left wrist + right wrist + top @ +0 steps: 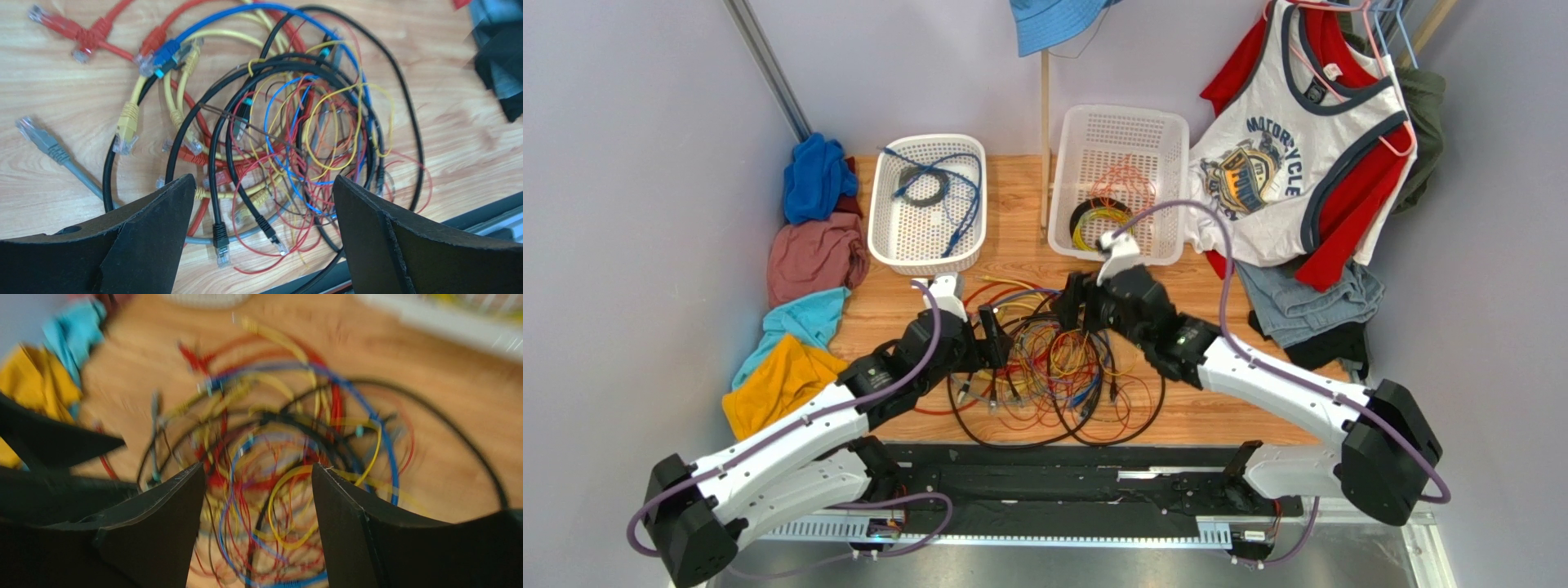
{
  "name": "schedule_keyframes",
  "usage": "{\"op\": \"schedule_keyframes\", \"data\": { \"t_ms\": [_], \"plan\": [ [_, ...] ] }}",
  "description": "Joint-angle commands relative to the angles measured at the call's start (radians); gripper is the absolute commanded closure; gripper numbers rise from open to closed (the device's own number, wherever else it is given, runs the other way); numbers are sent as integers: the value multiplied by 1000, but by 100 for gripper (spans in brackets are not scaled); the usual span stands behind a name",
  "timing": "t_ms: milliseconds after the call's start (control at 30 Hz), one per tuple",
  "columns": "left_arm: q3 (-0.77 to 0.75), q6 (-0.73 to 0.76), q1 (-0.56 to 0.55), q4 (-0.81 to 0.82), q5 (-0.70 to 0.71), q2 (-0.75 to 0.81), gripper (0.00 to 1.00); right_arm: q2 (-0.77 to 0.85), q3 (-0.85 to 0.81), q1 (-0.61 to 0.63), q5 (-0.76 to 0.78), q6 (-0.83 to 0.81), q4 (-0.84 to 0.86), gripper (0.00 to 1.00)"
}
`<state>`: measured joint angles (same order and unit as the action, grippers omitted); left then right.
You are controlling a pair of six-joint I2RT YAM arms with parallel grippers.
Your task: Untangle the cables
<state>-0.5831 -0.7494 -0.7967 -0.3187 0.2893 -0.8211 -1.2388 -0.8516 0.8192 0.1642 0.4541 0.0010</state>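
Note:
The cables (1051, 368) lie in one tangled heap of black, blue, red, orange and yellow wire on the wooden table, between the two arms. My left gripper (995, 337) hangs at the heap's left edge, open. In the left wrist view its jaws (264, 179) stand wide apart above the cables (276, 122), with two black plug ends lying loose below and nothing gripped. My right gripper (1071, 300) hovers over the heap's far side. The right wrist view is blurred, but this gripper (258, 467) is open above the cables (288, 435) and holds nothing.
A white basket (891, 233) at the back left holds a blue cable and a small dark coil. A second basket (1063, 233) holds a yellow-green coil. Folded cloths (811, 306) line the left side. A tank top (1296, 147) and jeans (1308, 300) are on the right.

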Motion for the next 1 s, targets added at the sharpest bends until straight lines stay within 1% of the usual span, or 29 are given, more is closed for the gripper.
{"op": "schedule_keyframes", "data": {
  "t_ms": [0,133,200,333,433,567,600,733,800,833,900,933,967],
  "plan": [
    [-40,15,2,35,-44,-29,9,35,89,96,18,40,5,32],
    [-32,12,2,61,-99,-32,9,91,198,156,29,47,27,32],
    [-24,2,2,64,-110,-27,11,105,226,172,-4,47,36,32],
    [-12,-16,2,14,-75,14,11,96,270,225,-48,29,65,32],
    [3,-22,2,-17,-47,72,11,38,276,253,-83,23,117,32],
    [19,-41,2,-65,-26,155,11,-76,232,273,-97,17,143,32],
    [22,-45,2,-77,-21,171,11,-124,209,273,-92,12,139,32],
    [37,-59,1,-123,-16,227,11,-226,172,276,-60,-2,133,32],
    [49,-71,1,-125,-19,249,11,-267,134,275,-9,-6,105,33],
    [60,-73,2,-122,-19,255,11,-318,119,275,7,-14,90,33],
    [65,-82,1,-120,-24,261,12,-355,91,275,40,-14,61,41],
    [63,-82,1,-123,-25,260,11,-372,71,275,43,-15,56,46],
    [62,-79,2,-125,-27,258,12,-372,66,275,46,-15,53,62]
  ]
}}
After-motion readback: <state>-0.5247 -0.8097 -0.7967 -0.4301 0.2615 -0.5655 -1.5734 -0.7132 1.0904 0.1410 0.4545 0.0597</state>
